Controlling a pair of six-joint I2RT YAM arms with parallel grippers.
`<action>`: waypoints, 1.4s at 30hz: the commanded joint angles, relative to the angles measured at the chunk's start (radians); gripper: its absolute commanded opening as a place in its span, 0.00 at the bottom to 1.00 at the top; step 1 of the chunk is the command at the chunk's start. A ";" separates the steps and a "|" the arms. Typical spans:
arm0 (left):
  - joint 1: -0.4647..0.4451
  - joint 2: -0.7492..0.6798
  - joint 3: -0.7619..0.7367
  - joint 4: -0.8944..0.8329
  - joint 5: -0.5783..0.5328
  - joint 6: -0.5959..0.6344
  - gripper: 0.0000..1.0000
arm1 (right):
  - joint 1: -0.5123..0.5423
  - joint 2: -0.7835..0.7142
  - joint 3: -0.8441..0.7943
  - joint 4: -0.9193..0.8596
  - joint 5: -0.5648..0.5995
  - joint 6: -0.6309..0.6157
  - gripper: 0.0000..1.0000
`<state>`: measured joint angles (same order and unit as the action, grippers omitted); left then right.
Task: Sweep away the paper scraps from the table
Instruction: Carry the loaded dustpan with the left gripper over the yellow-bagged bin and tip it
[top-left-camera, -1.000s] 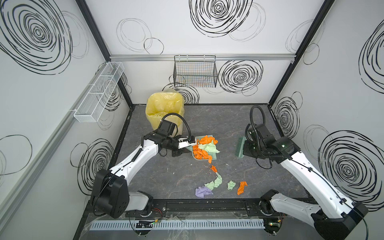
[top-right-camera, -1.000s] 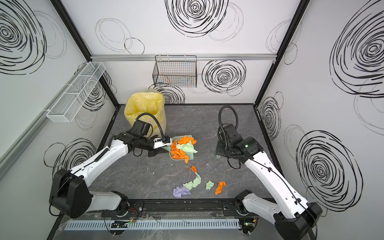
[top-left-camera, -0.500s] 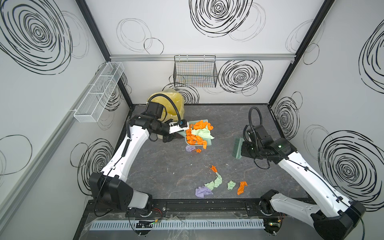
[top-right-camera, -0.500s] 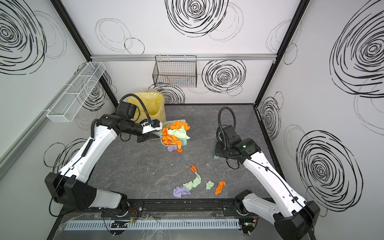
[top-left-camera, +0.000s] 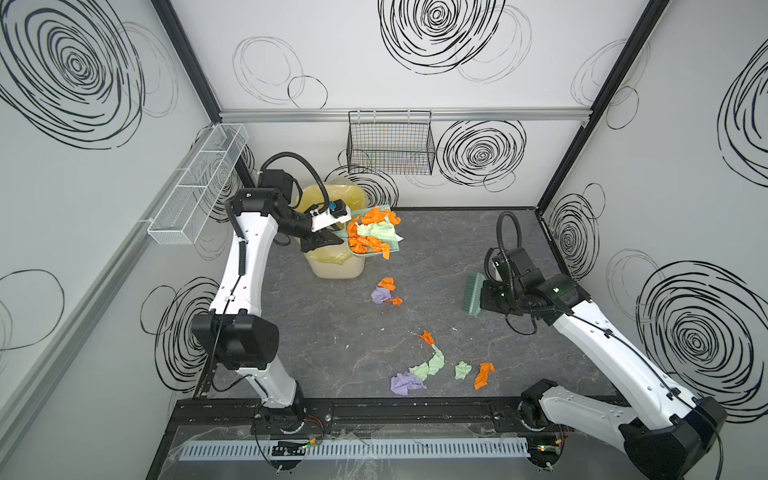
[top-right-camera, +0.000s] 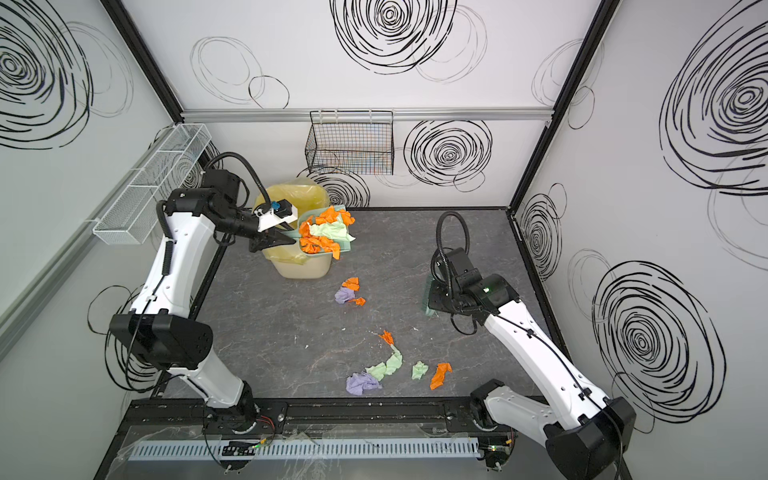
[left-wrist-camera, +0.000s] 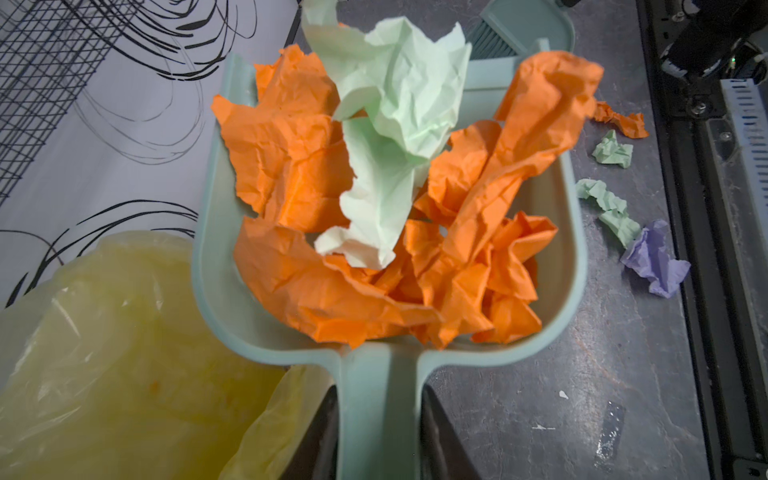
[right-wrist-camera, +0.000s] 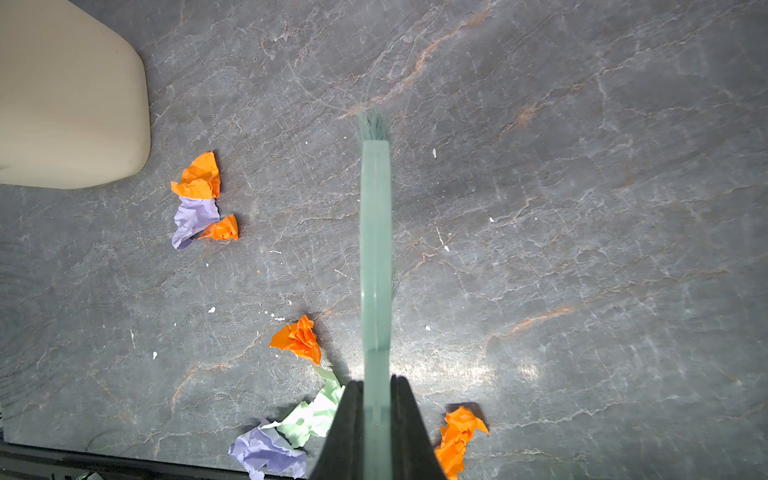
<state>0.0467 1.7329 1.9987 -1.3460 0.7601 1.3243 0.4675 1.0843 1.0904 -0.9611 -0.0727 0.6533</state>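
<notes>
Teal plastic fills both my tools at this point. My left gripper (left-wrist-camera: 379, 399) has its jaws closed part-way onto the flat handle of the teal plastic dustpan (left-wrist-camera: 203, 266). It holds the pan raised and roughly level at the far left corner of the table (top-left-camera: 457, 257), right by the mouth of the cream plastic bin (top-left-camera: 332, 268) with its yellow plastic liner (left-wrist-camera: 124, 353). Heaped in the pan is the bulk of the crumpled paper scraps (left-wrist-camera: 299, 166), mostly orange with pale green on top. In the left wrist view the pan sits beside the liner's opening rather than squarely over it, so I judge that none of this load has been tipped in yet.

My right gripper (right-wrist-camera: 376, 390) is clamped fully on the thin handle of the teal bristle brush (right-wrist-camera: 376, 249), toward the table's right edge and well apart from every scrap. I cannot tell whether the bristles touch the surface.

Left on the table is a small trio, two orange and one lilac (top-left-camera: 381, 294), just in front of the bin. A looser group lies near the front edge: an orange bit (top-left-camera: 427, 337), a pale green strip (top-left-camera: 430, 365), a lilac ball (top-left-camera: 405, 383), a pale green ball (top-left-camera: 462, 370) and an orange twist (top-left-camera: 484, 375). By my reckoning I'm past halfway, with one dump to finish and at least one more sweep for these eight.
</notes>
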 joint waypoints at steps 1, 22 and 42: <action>0.052 0.041 0.075 -0.058 0.024 0.023 0.00 | -0.008 0.006 -0.001 0.022 0.000 -0.016 0.00; 0.127 0.314 0.520 0.115 -0.430 0.084 0.00 | -0.012 -0.014 -0.052 0.059 -0.023 -0.003 0.00; 0.022 0.056 0.148 0.604 -0.891 0.525 0.00 | -0.004 -0.012 -0.072 0.086 -0.033 0.002 0.00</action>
<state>0.0658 1.8618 2.2074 -0.8661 -0.0811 1.7287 0.4587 1.0866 1.0275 -0.9043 -0.1116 0.6506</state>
